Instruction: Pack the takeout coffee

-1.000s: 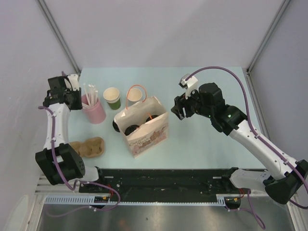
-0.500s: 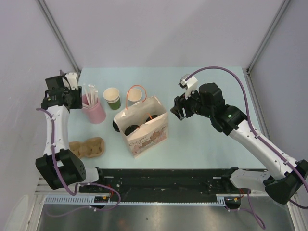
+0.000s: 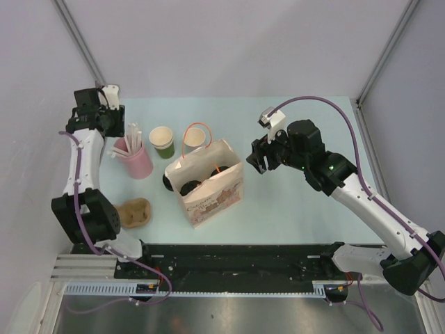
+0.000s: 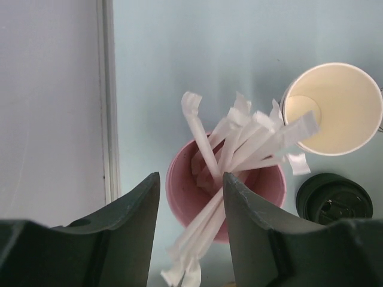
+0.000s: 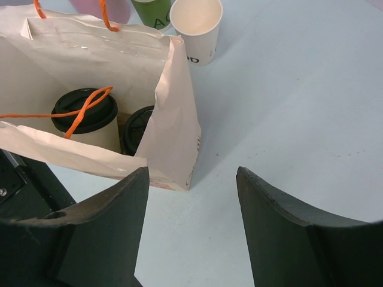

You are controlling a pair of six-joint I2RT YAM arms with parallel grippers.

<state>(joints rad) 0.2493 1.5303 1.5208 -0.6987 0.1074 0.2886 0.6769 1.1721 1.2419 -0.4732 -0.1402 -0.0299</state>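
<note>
Beige paper leads the overhead view: the bag [image 3: 215, 188] stands just left of the right gripper [image 3: 256, 160], with two lidded cups [image 3: 189, 186] showing in its mouth. A green cup [image 3: 163, 141] and a white cup [image 3: 195, 136], both uncovered, stand behind the bag, between the two grippers. The left gripper [image 3: 104, 122] hangs near the pink cup [image 3: 138, 165] of straws [image 3: 128, 136].

From the left wrist we see the left gripper [image 4: 190, 179] spread with nothing pinched. The pink cup [image 4: 179, 206] and its straws [image 4: 239, 137] lie below the fingers. The green cup [image 4: 335, 107], showing only its cream inside, is off to the right.

From the right wrist, the right gripper [image 5: 191, 173] is likewise spread and empty. The bag [image 5: 173, 119] lies ahead and to the left with both lidded cups [image 5: 84, 113] upright inside. The white cup [image 5: 196, 27] stands beyond it.
</note>
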